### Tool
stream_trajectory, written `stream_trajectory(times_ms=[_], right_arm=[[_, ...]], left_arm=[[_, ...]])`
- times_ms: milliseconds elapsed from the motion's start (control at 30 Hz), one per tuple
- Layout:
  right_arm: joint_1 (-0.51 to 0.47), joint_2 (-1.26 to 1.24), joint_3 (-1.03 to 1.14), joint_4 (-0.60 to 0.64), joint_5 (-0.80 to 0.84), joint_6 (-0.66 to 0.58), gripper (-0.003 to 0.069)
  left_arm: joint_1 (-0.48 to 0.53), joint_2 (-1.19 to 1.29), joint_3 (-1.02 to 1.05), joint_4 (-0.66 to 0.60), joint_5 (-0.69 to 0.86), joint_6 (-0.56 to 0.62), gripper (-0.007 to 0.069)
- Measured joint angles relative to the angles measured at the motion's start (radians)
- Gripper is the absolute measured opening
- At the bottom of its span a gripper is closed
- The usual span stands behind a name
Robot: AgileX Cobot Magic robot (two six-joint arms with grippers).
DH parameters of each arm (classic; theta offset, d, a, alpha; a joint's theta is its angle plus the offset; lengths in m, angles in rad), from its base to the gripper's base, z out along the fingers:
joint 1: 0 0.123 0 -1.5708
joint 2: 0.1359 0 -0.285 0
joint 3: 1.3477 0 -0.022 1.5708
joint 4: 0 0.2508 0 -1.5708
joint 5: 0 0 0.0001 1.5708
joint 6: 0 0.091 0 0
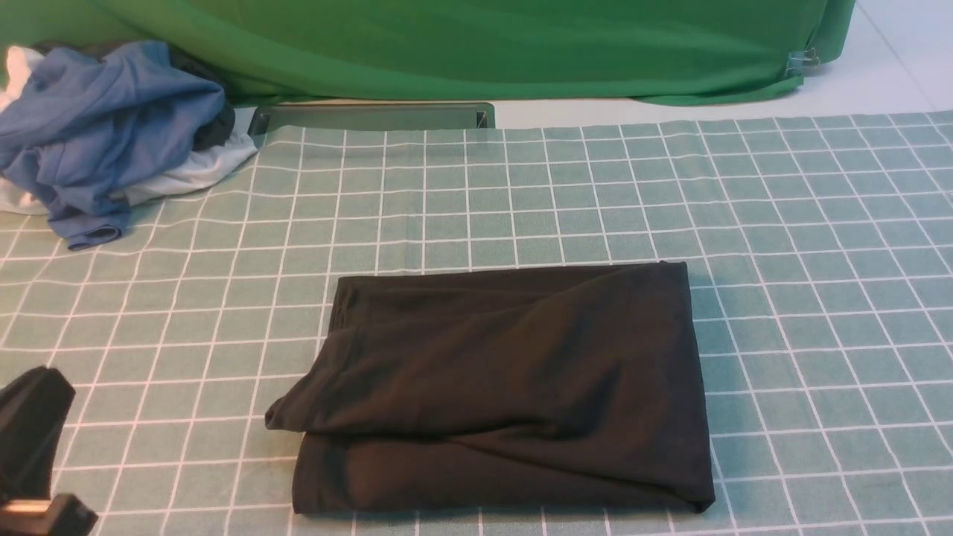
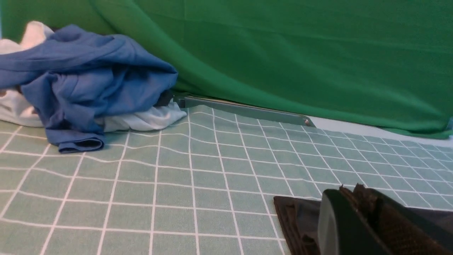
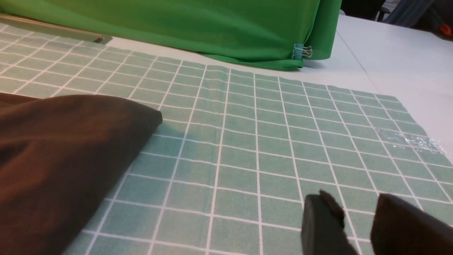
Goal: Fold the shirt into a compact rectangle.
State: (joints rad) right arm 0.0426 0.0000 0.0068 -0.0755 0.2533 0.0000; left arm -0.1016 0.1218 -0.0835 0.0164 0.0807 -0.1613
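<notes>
Green backdrop cloth (image 1: 476, 45) hangs behind our table, and a checked tablecloth (image 1: 819, 223) of pale green with white lines covers the work surface; a heap of blue and white garments (image 1: 97, 134) sits at the far left corner, well apart from our work.

We see the shirt (image 1: 506, 387) lying flat near the front edge, between our two arms; it is already folded into a rough rectangle — the right edge straight, the left side looser, with one layer jutting out past the layer beneath.

Our left gripper (image 2: 357, 216) sits low at the near left, apart from the shirt in the front view, its jaws closed and empty; its wrist camera shows the shirt's dark edge just beyond the fingers. Our right gripper (image 3: 357, 226) hovers over bare tablecloth beside the shirt's right edge, its jaws narrowly parted and holding nothing.

We judge the folding nearly done, both arms standing clear of the cloth; what remains, if anything, is tidying — the next move would call for tucking the stray left layer in line without dragging the stack askew.
</notes>
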Motion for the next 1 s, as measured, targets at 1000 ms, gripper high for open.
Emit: stream_trajectory(times_ms=[1000], right_arm=[[0.0, 0.0, 0.0, 0.0, 0.0, 0.0, 0.0238]], left_arm=[[0.166, -0.122, 0.088, -0.029, 0.168, -0.019, 0.0018]])
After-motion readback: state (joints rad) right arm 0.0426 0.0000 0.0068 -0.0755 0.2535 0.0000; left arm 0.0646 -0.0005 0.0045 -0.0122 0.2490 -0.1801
